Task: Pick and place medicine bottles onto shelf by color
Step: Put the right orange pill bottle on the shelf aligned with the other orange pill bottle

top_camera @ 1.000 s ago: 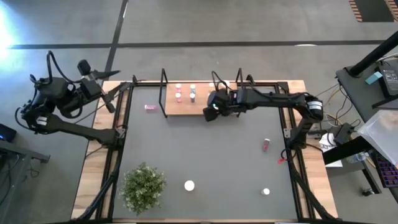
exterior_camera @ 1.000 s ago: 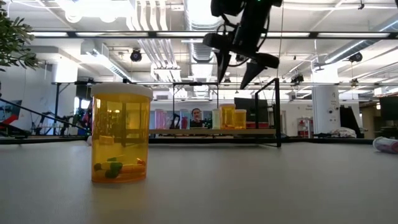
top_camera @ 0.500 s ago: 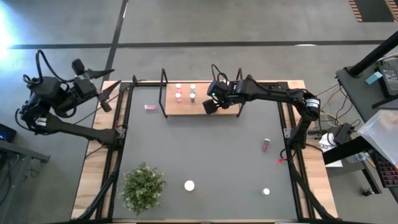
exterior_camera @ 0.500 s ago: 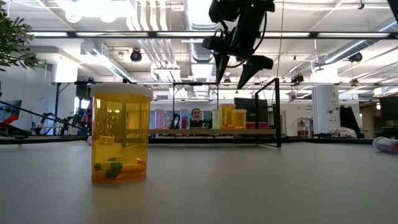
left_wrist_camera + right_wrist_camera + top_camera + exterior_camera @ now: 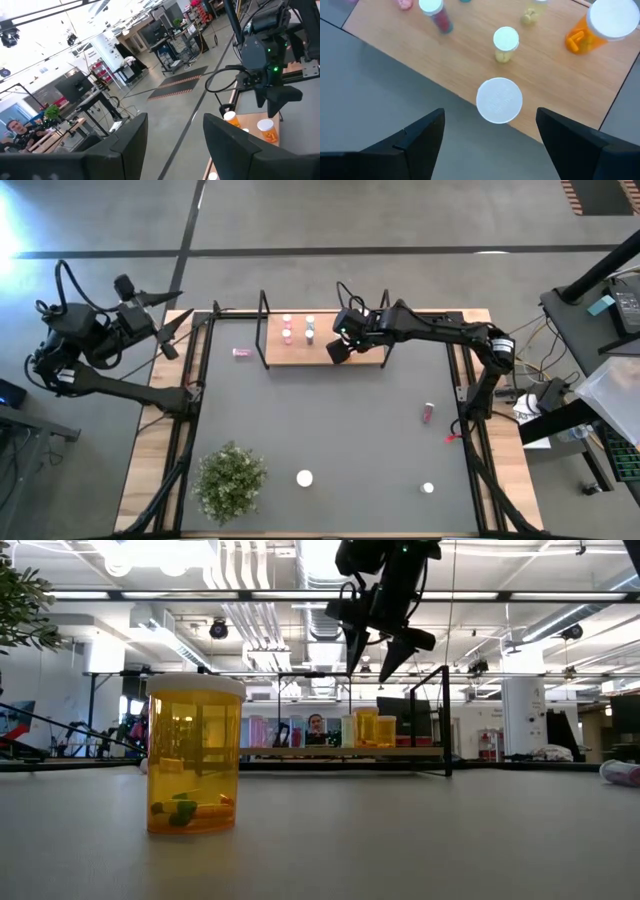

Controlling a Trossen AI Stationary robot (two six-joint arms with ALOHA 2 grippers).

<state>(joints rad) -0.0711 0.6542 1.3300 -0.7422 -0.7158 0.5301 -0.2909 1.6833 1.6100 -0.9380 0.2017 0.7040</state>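
Note:
The wooden shelf (image 5: 300, 352) stands at the table's far side. Small white-capped bottles (image 5: 287, 330) (image 5: 309, 330) stand on it, and the low view also shows orange bottles (image 5: 366, 727) there. My right gripper (image 5: 338, 350) hangs open above the shelf's right part, slanting down. Below it a white-capped bottle (image 5: 499, 100) stands at the board's edge, untouched, with a smaller bottle (image 5: 505, 42) and an orange one (image 5: 600, 27) farther on. My left gripper (image 5: 170, 332) waits open beyond the table's far left corner.
On the mat a pink bottle (image 5: 240, 352) lies left of the shelf and another (image 5: 428, 412) at the right. Two white-capped bottles (image 5: 304, 478) (image 5: 427, 488) stand near the front edge, the first orange (image 5: 194, 755). A green plant (image 5: 231, 480) stands front left.
My right gripper has shifted a little toward the table's far edge and slightly up over the shelf, rolling about its own axis. It stays open. The bottles have kept their places.

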